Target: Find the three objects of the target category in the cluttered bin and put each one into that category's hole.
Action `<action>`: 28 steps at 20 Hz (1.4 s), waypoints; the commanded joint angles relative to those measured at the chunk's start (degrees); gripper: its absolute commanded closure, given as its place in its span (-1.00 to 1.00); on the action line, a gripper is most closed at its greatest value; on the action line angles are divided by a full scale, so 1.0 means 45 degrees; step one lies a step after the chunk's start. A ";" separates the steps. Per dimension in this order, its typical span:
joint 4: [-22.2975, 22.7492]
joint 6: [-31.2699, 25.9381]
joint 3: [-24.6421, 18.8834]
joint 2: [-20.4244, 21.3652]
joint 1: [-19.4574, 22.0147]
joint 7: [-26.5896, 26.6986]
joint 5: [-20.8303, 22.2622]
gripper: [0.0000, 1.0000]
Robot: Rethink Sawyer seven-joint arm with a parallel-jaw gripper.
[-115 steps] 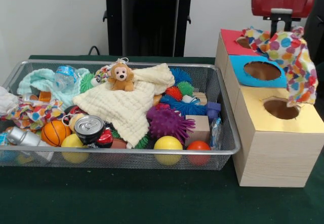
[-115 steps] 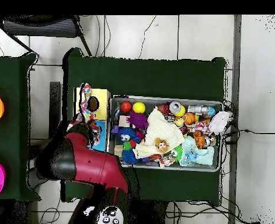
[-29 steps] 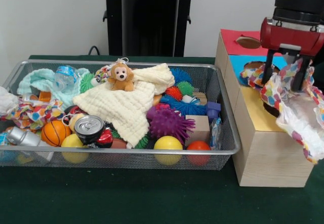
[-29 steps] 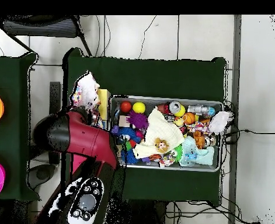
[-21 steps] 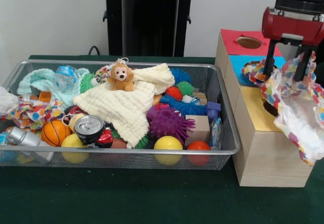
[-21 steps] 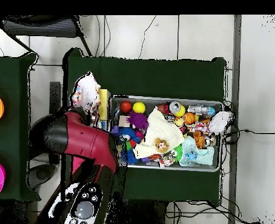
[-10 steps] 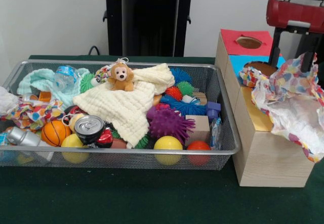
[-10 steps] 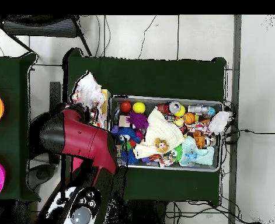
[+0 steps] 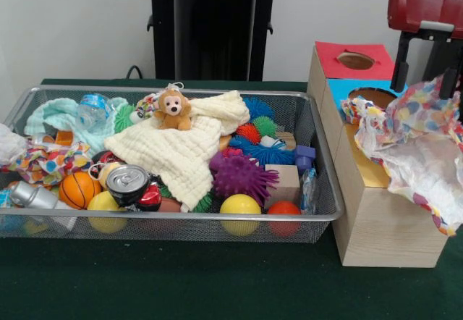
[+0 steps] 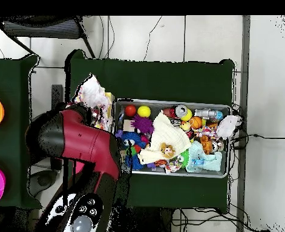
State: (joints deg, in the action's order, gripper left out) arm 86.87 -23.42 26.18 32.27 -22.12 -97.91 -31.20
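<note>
Arm shell (image 10: pixel 78 142): you see glossy deep red over a broad, rounded link, with black at the joint end just behind the pincer.
Wrist housing (image 9: pixel 427 7): you have a rounded red block right above the pincer, with a grey plate let into its lower edge and a black collar on top.
Pincer (image 9: pixel 428 63): you see two slim black bars hanging from the red housing, straight and plain, with no markings you can read.
Control pad (image 10: pixel 79 216): farthest from the pincer, you find a black panel edged in white, set with round grey buttons and one larger grey dial.
</note>
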 commanded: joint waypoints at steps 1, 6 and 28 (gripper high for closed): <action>0.0014 -0.0779 -0.0583 -0.0195 0.0130 -0.2634 0.0371 -1.00; 0.0062 -0.0551 -0.0714 -0.0186 0.0237 -0.2549 0.0373 -1.00; -0.0886 -0.2907 -0.0182 -0.0823 -0.0082 -0.3184 0.0581 1.00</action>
State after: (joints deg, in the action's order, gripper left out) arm 85.39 -27.70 27.33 31.51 -22.36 -97.91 -30.28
